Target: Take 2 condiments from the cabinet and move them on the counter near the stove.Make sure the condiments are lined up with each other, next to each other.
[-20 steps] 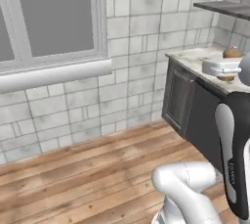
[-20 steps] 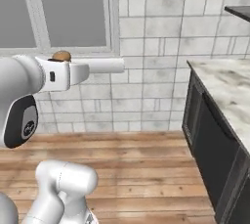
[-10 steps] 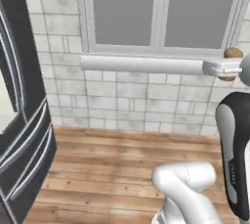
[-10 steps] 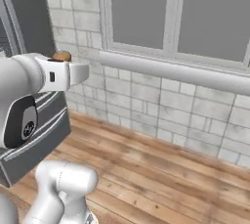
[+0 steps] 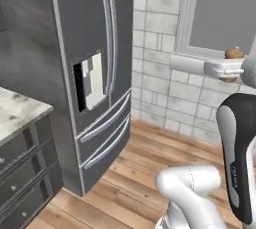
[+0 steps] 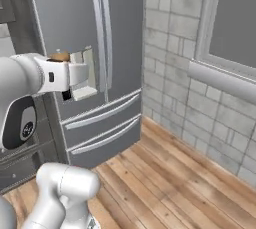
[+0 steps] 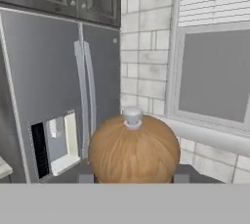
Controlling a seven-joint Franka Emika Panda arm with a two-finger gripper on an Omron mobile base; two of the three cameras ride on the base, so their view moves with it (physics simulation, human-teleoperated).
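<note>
At the lower centre of the hand view we see the brown wooden shaker (image 7: 134,150), its rounded body crowned by a small grey knob, sitting between the two dark fingertips of the gripper (image 7: 134,178), which show low on either side of it. The jaws are set wide apart around the shaker and are holding it.

In the left base view the shaker (image 5: 234,53) peeks out as a small brown dome at the upper right of the frame, just above the white hand, with the arm's dark-jointed link rising along the right edge below it. In the right base view a sliver of brown (image 6: 60,56) shows at the left of the frame, on top of the white hand.

Behind the shaker in the hand view stands a dark grey refrigerator (image 7: 53,86) with long vertical handles and a dispenser panel low on its left door. The refrigerator (image 5: 95,73) takes up the centre of the left base view and the upper left and centre of the right base view (image 6: 110,48).

A corner of the marble counter (image 5: 17,113) sits at the left edge of the left base view, atop grey drawers. A window (image 7: 215,71) in a white brick wall shows at the right of the hand view. A wooden floor (image 6: 165,183) runs across the lower part of both base views.
</note>
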